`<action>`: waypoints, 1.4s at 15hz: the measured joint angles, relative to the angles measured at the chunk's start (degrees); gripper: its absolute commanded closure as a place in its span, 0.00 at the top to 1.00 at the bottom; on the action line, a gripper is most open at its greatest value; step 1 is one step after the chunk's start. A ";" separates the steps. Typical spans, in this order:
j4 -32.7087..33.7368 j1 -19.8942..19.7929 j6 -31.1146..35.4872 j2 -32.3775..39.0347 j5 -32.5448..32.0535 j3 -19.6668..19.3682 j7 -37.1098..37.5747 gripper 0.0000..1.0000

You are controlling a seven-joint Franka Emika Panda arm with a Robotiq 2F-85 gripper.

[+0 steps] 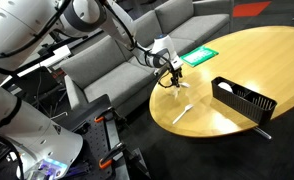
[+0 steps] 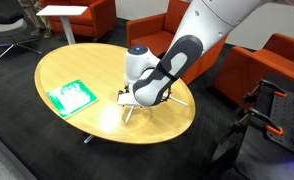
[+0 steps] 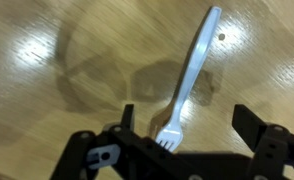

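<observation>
White plastic fork [image 3: 191, 75], flat on wooden table [image 3: 47, 60]; jaws spread wide astride tine end, gap enough to clear it.

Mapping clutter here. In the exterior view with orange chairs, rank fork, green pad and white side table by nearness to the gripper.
1. The fork, directly beneath the gripper.
2. The green pad, picture-left on the round table.
3. The white side table, far back left.

Green booklet [image 2: 70, 96], black rack [image 1: 243, 98]
</observation>
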 measured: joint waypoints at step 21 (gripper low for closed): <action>3.01 1.76 -4.00 -0.51 -2.71 -2.49 0.62 0.03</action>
